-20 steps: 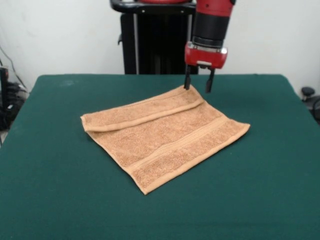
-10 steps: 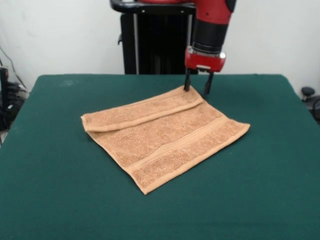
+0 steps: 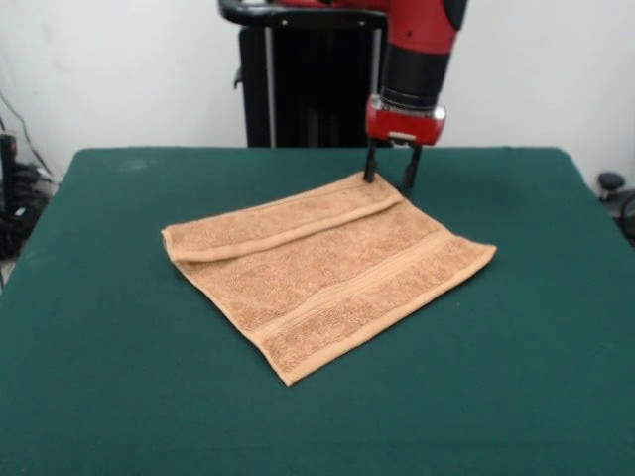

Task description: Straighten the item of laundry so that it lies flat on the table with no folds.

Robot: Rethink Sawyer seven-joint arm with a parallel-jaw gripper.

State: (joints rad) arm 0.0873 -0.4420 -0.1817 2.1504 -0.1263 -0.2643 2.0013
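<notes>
The worktop [image 3: 119,397] is a wide dark green surface filling most of the front view; its far edge runs beneath the black pedestal [image 3: 303,84] against a pale wall.

The orange-tan towel [image 3: 327,278] lies near the middle of the worktop, turned diamond-wise to the camera. Its far margin is folded over onto the body of the cloth, forming a long doubled strip [image 3: 283,223] that runs from the left corner to the far corner. The rest lies flat. A woven band stripe [image 3: 372,283] crosses the cloth parallel to the near-right edge. The right and near corners rest flat on the green surface.

The red and black arm [image 3: 417,50] descends from the top of the view, ending in a red wrist block.

The claw [image 3: 388,177] stands at the far corner of the towel, its two dark fingers [image 3: 370,164] pointing down and held apart with a clear gap between them. One finger tip meets the folded corner's edge; the other stands just beyond it over bare worktop. Nothing is gripped.
</notes>
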